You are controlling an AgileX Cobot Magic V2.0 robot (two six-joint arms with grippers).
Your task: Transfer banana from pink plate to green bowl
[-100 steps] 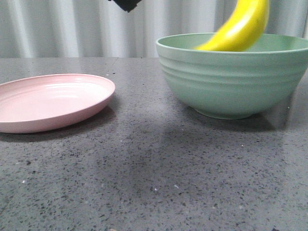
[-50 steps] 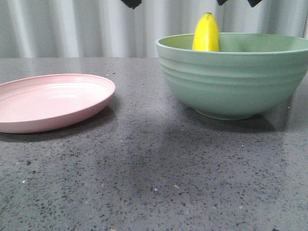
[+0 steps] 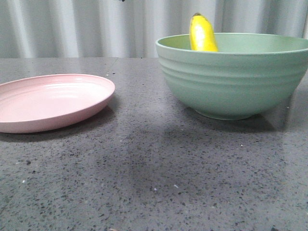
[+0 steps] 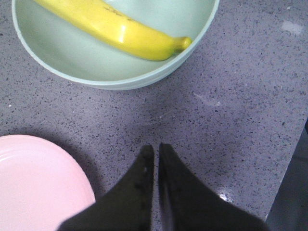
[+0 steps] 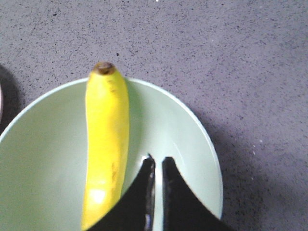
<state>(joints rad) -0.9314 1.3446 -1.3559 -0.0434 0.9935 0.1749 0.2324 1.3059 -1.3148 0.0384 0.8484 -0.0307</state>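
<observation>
The yellow banana (image 3: 202, 33) lies free in the green bowl (image 3: 231, 82), its dark tip sticking up over the rim. The pink plate (image 3: 48, 101) at the left has nothing on it. Neither gripper shows in the front view. In the right wrist view, my right gripper (image 5: 158, 159) hangs above the bowl (image 5: 178, 125), jaws nearly together and empty, with the banana (image 5: 107, 134) beside it and apart. In the left wrist view, my left gripper (image 4: 156, 147) is shut and empty above the table, between the plate (image 4: 33, 183) and the bowl (image 4: 120, 84) holding the banana (image 4: 120, 31).
The dark speckled table (image 3: 154, 173) stretches in front of the plate and bowl. A pale pleated curtain (image 3: 72, 29) closes the back. The table's edge (image 4: 288, 192) shows in the left wrist view.
The banana left the right gripper and dropped into the bowl, then tipped slightly to rest on the rim. Both grippers rose out of the front view.
</observation>
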